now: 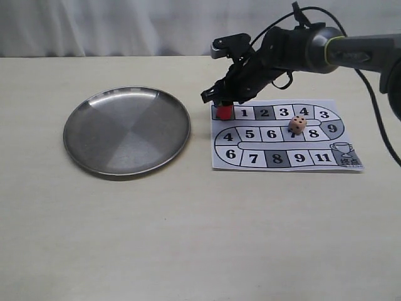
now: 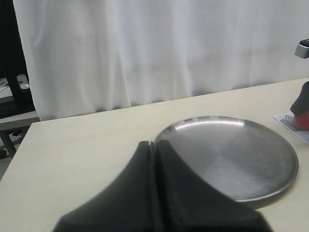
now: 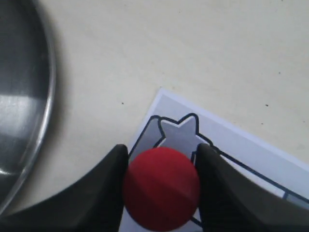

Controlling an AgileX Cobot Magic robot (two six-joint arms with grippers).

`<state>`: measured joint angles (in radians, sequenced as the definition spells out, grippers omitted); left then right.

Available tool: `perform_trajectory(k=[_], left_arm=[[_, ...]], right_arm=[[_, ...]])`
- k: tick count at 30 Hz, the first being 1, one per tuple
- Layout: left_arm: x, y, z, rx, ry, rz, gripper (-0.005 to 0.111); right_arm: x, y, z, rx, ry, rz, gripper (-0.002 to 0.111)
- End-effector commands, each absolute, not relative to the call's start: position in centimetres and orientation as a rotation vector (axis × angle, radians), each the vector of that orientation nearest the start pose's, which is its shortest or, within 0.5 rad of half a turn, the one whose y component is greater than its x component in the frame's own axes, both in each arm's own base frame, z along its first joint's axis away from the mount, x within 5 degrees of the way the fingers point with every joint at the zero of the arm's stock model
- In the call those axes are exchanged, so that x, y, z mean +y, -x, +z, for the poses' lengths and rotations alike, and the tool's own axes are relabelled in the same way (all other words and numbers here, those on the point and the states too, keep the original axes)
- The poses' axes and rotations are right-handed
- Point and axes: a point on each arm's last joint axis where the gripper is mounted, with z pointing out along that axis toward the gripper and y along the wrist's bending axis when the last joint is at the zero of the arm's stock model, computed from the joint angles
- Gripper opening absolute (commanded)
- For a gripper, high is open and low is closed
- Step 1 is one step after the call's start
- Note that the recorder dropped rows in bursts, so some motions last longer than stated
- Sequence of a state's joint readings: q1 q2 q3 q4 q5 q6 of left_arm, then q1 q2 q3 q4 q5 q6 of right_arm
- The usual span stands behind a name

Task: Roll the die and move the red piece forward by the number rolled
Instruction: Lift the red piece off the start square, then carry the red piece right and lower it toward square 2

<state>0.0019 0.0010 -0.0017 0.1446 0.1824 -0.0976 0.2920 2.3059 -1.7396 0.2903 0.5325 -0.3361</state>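
Observation:
The red piece (image 1: 223, 113) stands on the start square at the left end of the numbered paper board (image 1: 276, 158). My right gripper (image 1: 222, 106) reaches down over it from the right. In the right wrist view its two black fingers (image 3: 108, 193) press on both sides of the red piece (image 3: 161, 188), above the star mark. The die (image 1: 297, 125), a tan cube with dark pips, lies on the board near squares 7 and 8, apart from the gripper. My left gripper (image 2: 155, 143) is shut on nothing, held up well above the table; the exterior view does not show it.
A round steel plate (image 1: 126, 130) lies on the table left of the board, a short gap from the red piece; it also shows as the plate (image 2: 231, 154) and the plate's rim (image 3: 46, 92). A white curtain hangs behind the table.

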Motion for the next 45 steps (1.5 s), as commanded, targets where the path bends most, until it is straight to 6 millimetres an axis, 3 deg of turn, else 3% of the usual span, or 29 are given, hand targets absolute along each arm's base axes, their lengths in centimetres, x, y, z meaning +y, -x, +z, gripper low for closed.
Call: perform_trajectory(k=[1,4,7,9,15,17,21,27,32,37,41,45], left_arm=[[0.2,-5.6,19.8,1.655,-0.018,0.054,0.000],[0.2,-5.6,19.8,1.655,-0.018,0.054,0.000],[0.2,-5.6,19.8,1.655,-0.018,0.054,0.000],[0.2,-5.6,19.8,1.655,-0.018,0.054,0.000],[0.2,-5.6,19.8,1.655,-0.018,0.054,0.000],[0.2,-5.6,19.8,1.655,-0.018,0.054,0.000],[0.2,-5.6,19.8,1.655,-0.018,0.054,0.000],[0.2,-5.6,19.8,1.655,-0.018,0.054,0.000],[0.2,-5.6,19.8,1.655,-0.018,0.054,0.000],[0.2,-5.6,19.8,1.655,-0.018,0.054,0.000],[0.2,-5.6,19.8,1.655,-0.018,0.054,0.000],[0.2,-5.6,19.8,1.655,-0.018,0.054,0.000]], right_arm=[[14.9,-47.2,18.1,2.435,0.559,0.233,0.005],[14.0,-46.9,21.5,2.367,0.573,0.185,0.005],[12.8,-47.0,22.5,2.367,0.496,0.185,0.005],[12.2,-47.2,21.5,2.396,0.480,0.170,0.005],[12.2,-47.9,12.7,2.598,0.506,0.171,0.005],[12.2,-47.7,11.7,2.637,0.519,0.170,0.005],[12.1,-47.6,11.6,2.657,0.543,0.156,0.005],[12.1,-47.6,14.1,2.608,0.537,0.156,0.005],[11.7,-47.2,19.3,2.500,0.510,0.147,0.005],[9.5,-46.8,24.0,2.413,0.434,0.131,0.005],[7.8,-46.9,24.5,2.426,0.341,0.137,0.005],[7.0,-47.4,22.1,2.496,0.326,0.134,0.005]])
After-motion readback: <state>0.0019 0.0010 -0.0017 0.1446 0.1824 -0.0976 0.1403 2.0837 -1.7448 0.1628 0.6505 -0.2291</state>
